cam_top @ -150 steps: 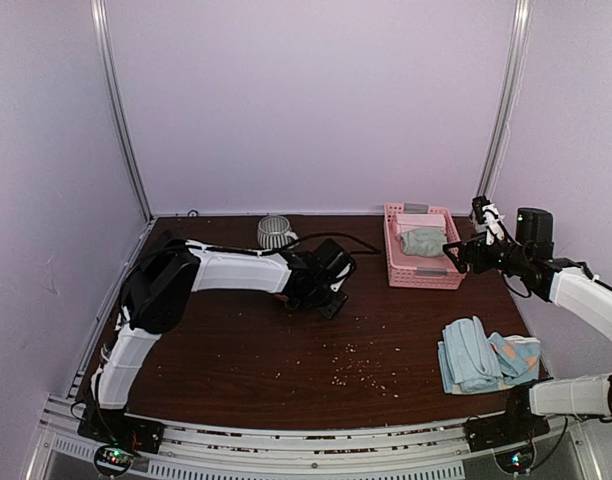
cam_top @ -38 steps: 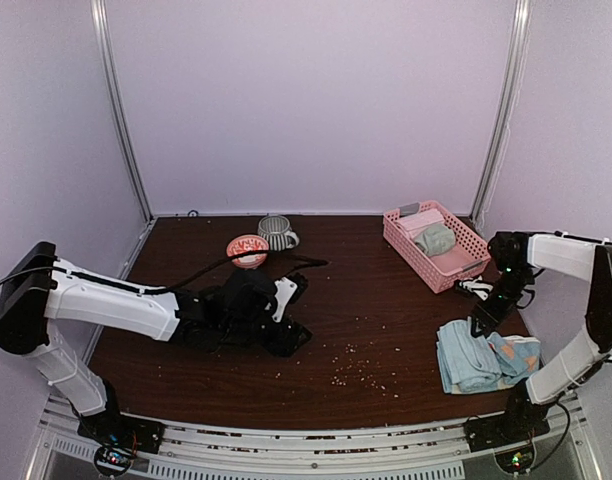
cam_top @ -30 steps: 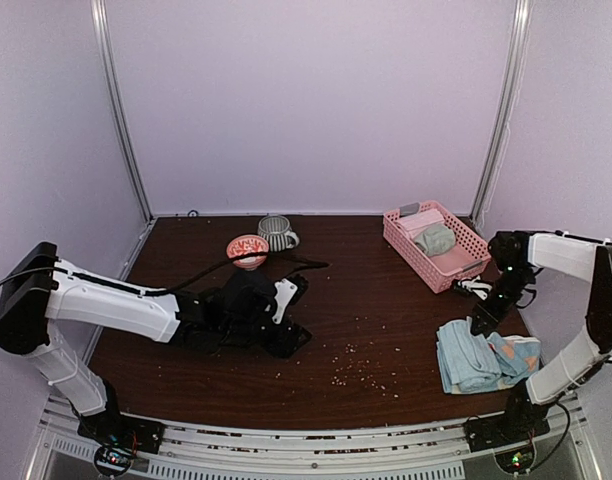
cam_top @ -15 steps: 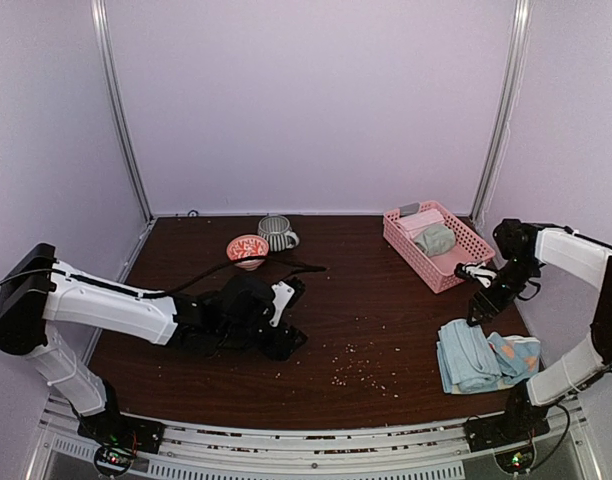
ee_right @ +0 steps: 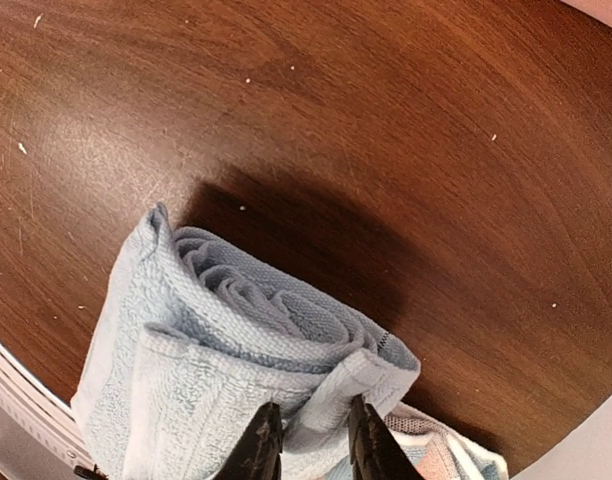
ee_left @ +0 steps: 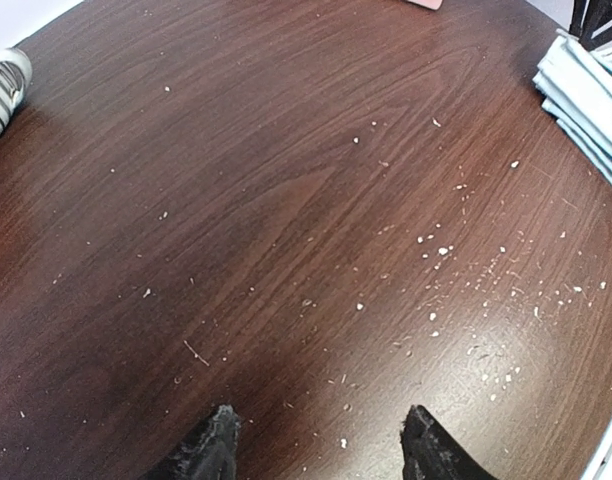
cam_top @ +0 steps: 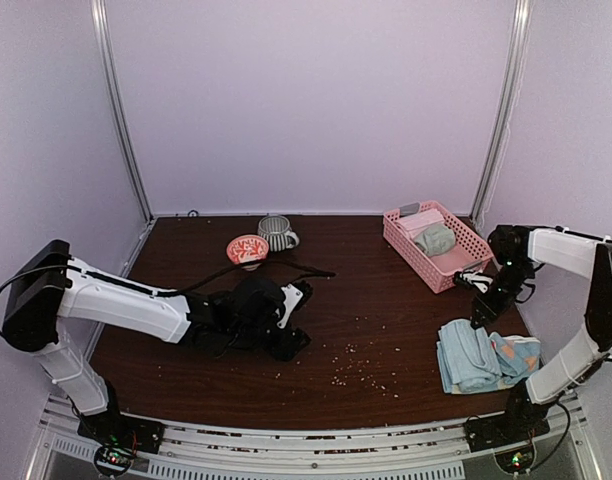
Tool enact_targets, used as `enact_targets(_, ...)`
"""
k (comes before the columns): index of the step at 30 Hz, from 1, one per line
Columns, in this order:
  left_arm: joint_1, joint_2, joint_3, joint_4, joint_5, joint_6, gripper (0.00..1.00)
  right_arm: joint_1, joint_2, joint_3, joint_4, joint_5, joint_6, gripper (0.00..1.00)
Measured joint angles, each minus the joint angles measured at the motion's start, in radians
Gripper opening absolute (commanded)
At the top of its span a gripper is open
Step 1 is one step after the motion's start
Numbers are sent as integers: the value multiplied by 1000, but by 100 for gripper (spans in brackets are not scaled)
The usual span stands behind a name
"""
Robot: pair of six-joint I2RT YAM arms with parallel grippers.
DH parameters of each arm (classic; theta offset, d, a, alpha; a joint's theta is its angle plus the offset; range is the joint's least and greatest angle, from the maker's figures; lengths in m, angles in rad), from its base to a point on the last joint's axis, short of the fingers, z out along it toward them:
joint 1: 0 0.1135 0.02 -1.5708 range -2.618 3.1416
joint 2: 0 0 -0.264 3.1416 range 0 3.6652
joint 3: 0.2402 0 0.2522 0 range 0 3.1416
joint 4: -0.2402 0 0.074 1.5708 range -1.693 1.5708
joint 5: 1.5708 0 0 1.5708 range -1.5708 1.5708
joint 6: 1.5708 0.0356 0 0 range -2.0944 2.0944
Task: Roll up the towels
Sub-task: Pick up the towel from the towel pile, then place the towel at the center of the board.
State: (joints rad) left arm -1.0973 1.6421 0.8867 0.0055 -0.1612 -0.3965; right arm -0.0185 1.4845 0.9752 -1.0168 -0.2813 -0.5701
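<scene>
A light blue towel, loosely rolled, lies at the near right of the table. The same blue towel rests beside a patterned towel with orange marks. My right gripper stands at the blue towel's far edge, jaws narrow, closing around a fold of its hem. The right gripper points down there. A grey-green towel and a pink towel lie in the pink basket. My left gripper is open just above bare wood; the left gripper lies low at centre left.
A red-patterned bowl and a striped mug stand at the back centre. The mug shows at the left wrist view's edge. White crumbs are scattered over the wood. A black cable trails behind the left arm.
My right gripper has come down to the blue towel's far edge and narrowed from wide open. The left arm has shifted left and towards the near edge. Earlier the basket was turned to an angle.
</scene>
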Motion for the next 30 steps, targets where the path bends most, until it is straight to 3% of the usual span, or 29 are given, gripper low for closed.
enact_targets(3,0,1,0,-6,-3,5,58,0,-4,0,0,3,3,14)
enact_targets(6,0,1,0,-7,-8,5,58,0,-9,-1,6,20,20,0)
enact_targets(12,0,-5,0,-13,-24,5,58,0,-84,16,-13,0,21,0)
enact_targets(17,0,-46,-5,-42,-66,0,59,32,-195,234,-95,-151,-1,0)
enact_targets(20,0,-89,-6,-87,-117,-25,59,138,-244,355,-84,-207,17,0)
enact_targets(23,0,-144,-6,-158,-183,-66,59,338,-225,455,-52,-241,48,0)
enact_targets(30,0,-376,-60,-275,-320,-205,59,675,89,820,5,-264,126,0)
